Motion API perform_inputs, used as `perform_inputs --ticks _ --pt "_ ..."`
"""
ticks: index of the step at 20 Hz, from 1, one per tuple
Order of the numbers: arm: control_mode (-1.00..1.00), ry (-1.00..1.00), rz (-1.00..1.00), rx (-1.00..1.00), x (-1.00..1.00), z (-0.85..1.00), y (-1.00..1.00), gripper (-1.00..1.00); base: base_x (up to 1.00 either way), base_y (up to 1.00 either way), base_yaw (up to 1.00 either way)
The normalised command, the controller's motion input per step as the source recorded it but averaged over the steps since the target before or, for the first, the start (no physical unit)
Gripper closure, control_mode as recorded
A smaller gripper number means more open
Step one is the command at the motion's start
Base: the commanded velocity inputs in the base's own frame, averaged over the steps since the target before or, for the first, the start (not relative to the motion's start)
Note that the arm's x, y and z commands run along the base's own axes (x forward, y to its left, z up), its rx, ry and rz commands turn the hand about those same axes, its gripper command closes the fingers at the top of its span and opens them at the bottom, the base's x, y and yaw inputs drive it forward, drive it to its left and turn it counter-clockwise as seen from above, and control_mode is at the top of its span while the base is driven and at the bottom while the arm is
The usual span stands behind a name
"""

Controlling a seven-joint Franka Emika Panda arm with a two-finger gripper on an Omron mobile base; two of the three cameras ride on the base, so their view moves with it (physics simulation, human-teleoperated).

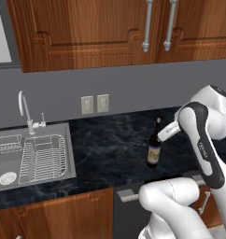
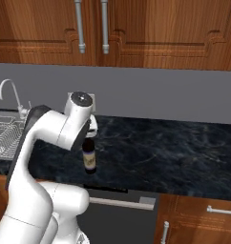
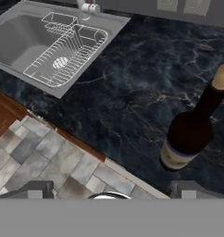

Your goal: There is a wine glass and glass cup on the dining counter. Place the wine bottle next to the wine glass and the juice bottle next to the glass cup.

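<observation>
The wine bottle (image 1: 153, 151) (image 2: 90, 160) (image 3: 190, 134), dark with a long neck, tan top and cream label, stands upright on the black worktop (image 1: 110, 149) near its front edge. My gripper (image 3: 113, 189) hovers above and in front of it, open, fingertips wide apart with nothing between them. In the hand view the bottle sits up and to the right of the right fingertip (image 3: 188, 187). From the base views my hand is close by the bottle's neck. The juice bottle, wine glass, glass cup and dining counter are out of view.
A steel sink (image 1: 12, 140) with a wire rack (image 1: 42, 156) and faucet (image 1: 25, 109) lies left of the bottle. Two wall outlets (image 1: 95, 103) sit on the grey backsplash under wooden upper cabinets (image 1: 110, 32). Tiled floor (image 3: 44, 157) shows below the counter edge.
</observation>
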Motion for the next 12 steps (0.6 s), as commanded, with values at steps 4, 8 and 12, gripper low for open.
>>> perform_inputs --ticks 4,8,12 --pt "-1.00 0.00 0.20 0.17 -0.23 0.00 -0.38 -1.00 0.00 0.00 0.00" --pt "-1.00 -0.03 0.18 0.11 -0.23 0.00 -0.40 -1.00 0.00 0.00 0.00" --pt "-1.00 -0.07 0.15 0.09 -0.13 0.00 -0.35 -1.00 0.00 0.00 0.00"
